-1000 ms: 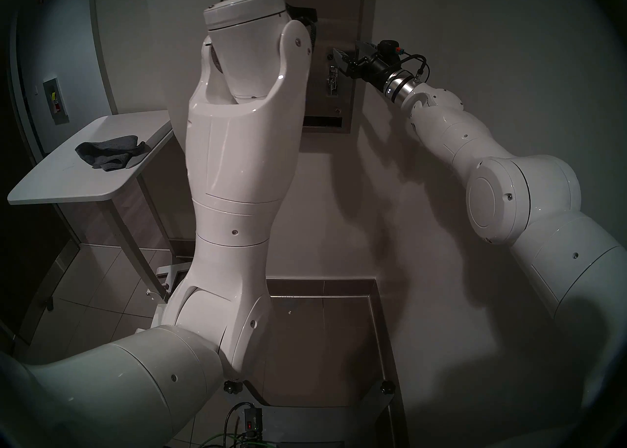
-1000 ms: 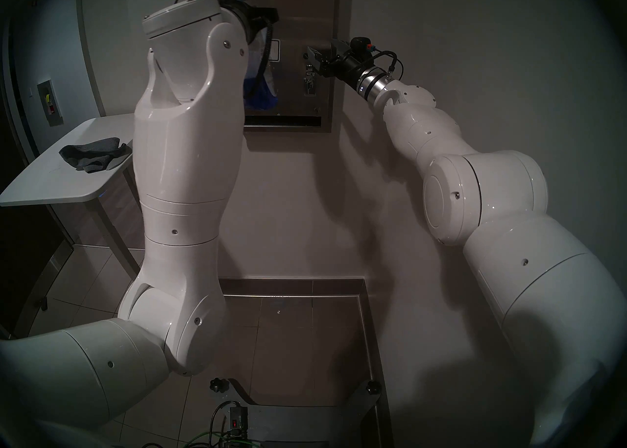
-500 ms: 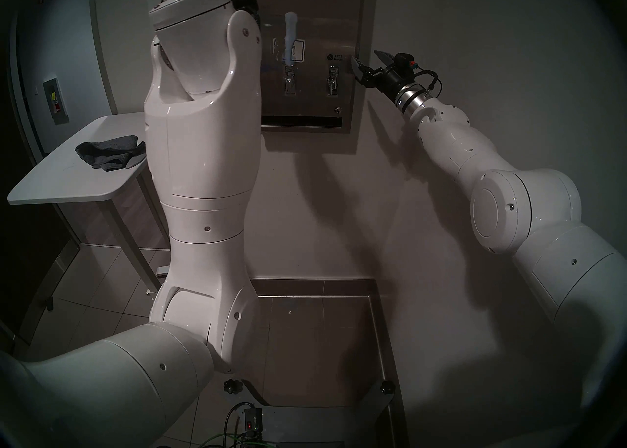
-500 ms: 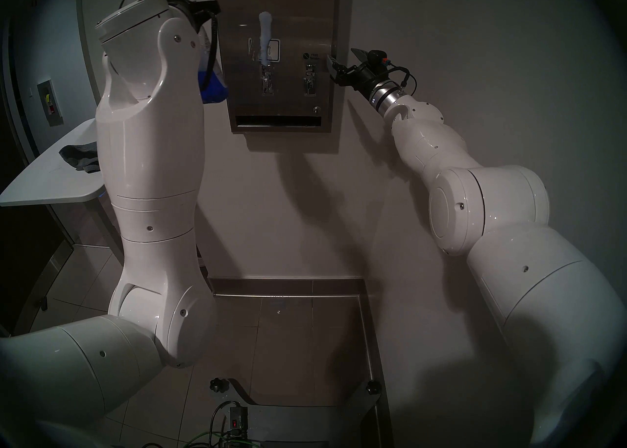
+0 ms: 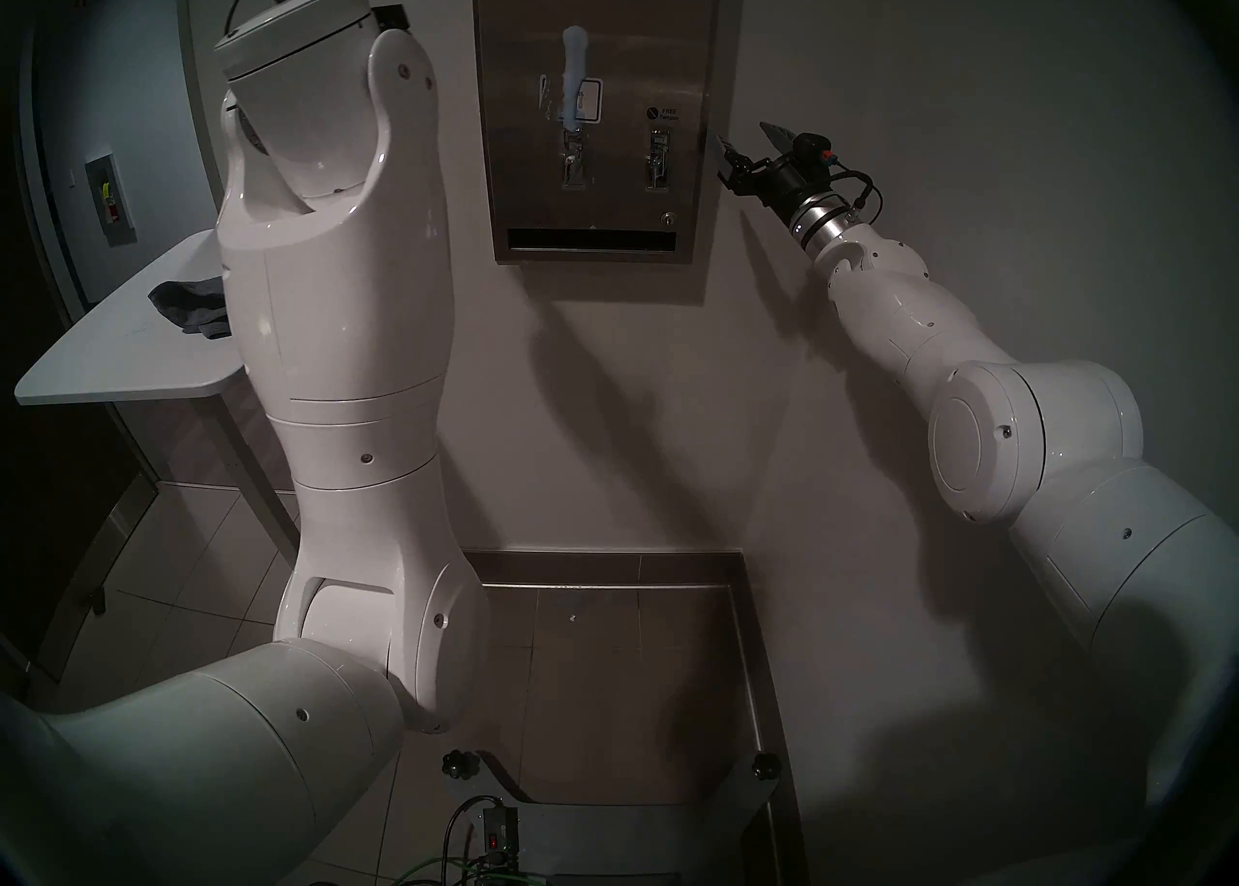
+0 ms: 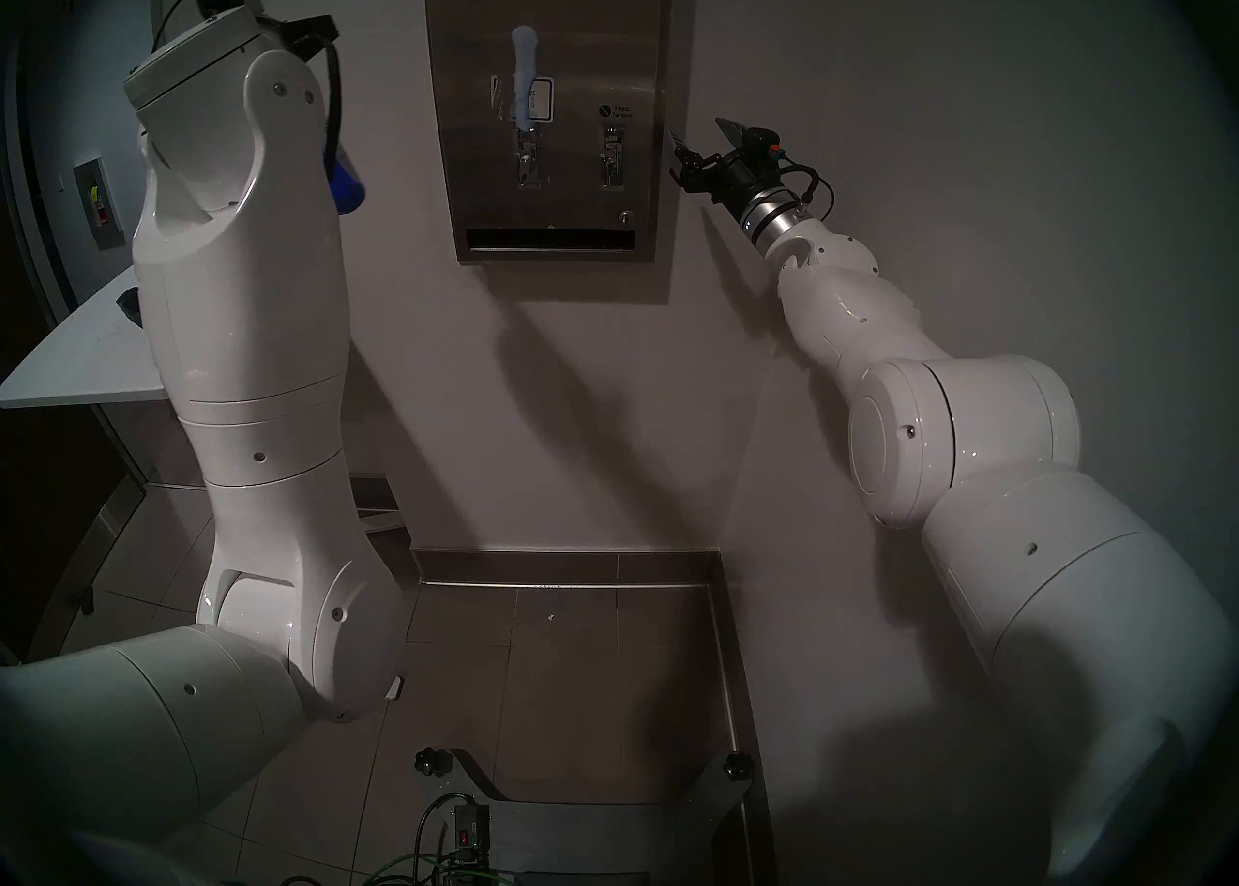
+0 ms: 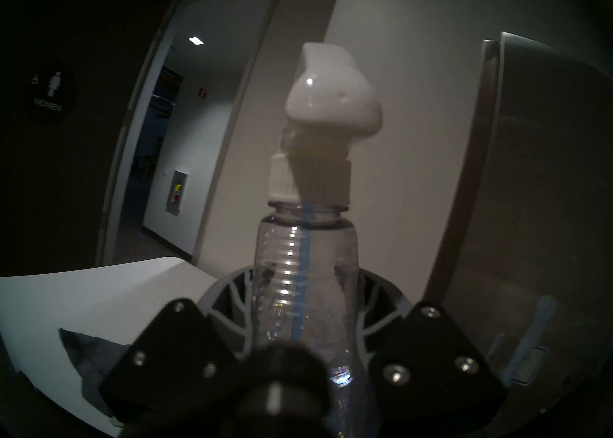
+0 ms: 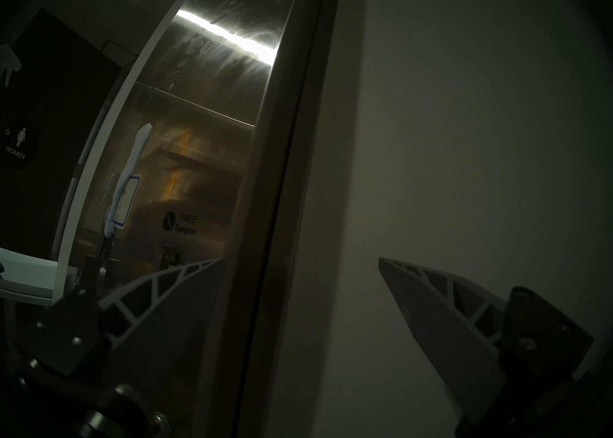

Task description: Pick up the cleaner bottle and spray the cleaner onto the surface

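Steel dispenser front carried a foam streak; left claw gripped the bottle; right claw stood wide. Aim further sprays at dry steel.

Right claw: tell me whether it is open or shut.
Open. The right claw shows its two fingers spread wide apart with nothing between them, beside the steel dispenser front.

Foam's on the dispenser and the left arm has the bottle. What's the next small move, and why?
Probably lower the spray bottle onto the white table beside the grey cloth. A foam streak already runs down the steel dispenser, so spraying looks done; the left gripper is shut on the bottle, and the right gripper is open and empty.
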Tool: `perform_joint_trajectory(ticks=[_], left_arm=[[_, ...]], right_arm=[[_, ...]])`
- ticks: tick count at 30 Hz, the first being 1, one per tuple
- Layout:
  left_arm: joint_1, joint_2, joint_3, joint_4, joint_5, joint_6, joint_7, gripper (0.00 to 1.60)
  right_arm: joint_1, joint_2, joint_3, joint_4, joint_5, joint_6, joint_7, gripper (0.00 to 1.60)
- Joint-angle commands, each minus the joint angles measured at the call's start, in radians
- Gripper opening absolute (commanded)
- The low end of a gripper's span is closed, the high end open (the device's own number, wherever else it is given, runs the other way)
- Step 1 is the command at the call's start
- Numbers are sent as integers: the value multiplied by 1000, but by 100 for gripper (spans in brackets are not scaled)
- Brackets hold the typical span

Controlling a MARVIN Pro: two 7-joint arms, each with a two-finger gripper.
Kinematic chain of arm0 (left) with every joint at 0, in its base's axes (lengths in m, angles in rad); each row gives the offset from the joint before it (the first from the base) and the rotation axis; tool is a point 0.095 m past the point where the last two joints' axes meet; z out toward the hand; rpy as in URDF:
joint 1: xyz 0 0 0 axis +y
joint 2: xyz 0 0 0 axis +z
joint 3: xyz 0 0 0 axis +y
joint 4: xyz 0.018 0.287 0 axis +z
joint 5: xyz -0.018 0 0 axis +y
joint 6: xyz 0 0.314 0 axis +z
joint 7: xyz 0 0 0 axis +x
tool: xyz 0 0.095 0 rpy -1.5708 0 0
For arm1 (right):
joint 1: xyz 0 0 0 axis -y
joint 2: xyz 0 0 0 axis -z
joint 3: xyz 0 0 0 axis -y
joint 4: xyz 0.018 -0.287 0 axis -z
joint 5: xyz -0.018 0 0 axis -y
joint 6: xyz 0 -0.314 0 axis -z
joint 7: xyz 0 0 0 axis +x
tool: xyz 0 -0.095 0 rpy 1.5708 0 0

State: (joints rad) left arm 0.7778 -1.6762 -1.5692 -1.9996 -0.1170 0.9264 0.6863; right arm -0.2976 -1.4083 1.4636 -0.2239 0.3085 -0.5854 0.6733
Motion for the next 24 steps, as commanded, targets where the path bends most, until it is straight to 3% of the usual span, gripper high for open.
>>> perform_joint_trajectory(ticks=[1,24], left_arm=[[12,47,-51,-27,26,2,20,0],[100,165,-234,-21,83,33,97,0]], right_arm=[[11,-6,11,-45,7,-47,-21,160],[-62,-44,29,-76,20,-131,-59,160]])
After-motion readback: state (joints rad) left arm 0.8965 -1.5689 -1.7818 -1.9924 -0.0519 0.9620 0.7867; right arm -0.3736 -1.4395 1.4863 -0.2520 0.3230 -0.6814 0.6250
